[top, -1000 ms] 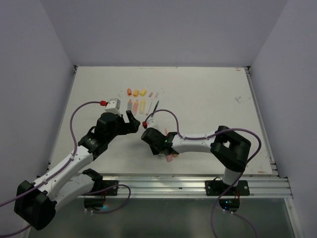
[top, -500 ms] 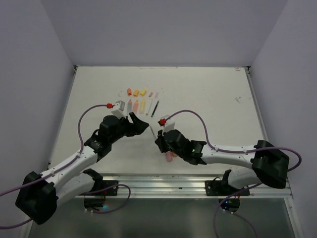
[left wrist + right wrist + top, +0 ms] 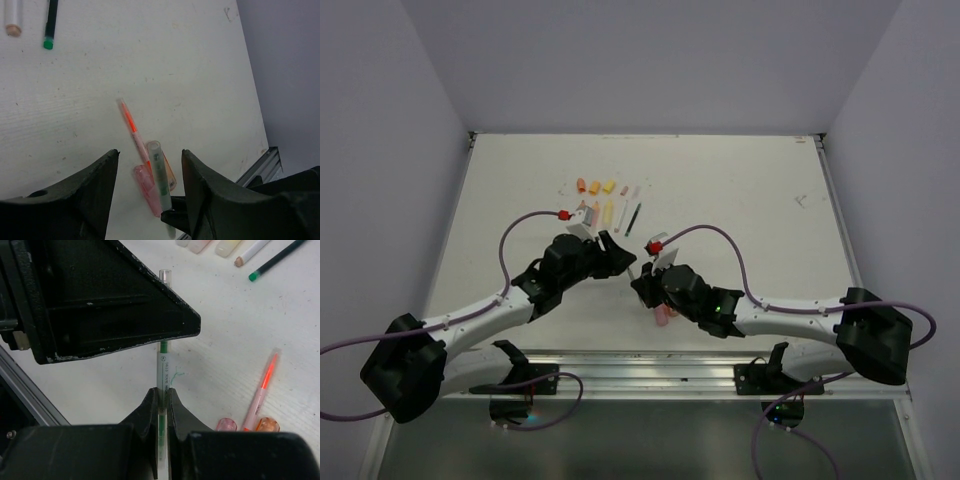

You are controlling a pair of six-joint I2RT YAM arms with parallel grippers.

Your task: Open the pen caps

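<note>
My right gripper is shut on a slim clear pen with a green core and holds it above the table. Its clear capped end points toward my left gripper, which is open with one finger on each side of that pen, apart from it. In the top view the two grippers meet at the front middle, the left and the right. A thin orange pen, a pink stubby piece and an orange one lie below on the table.
Further back lie a row of orange and yellow caps, the highlighter bodies and a dark green pen. The green pen's tip and a white pen show in the left wrist view. The table's front rail is close.
My left arm has moved right and forward, bringing its open jaws around the pen's end. My right arm has raised its gripper, still holding the green pen.
</note>
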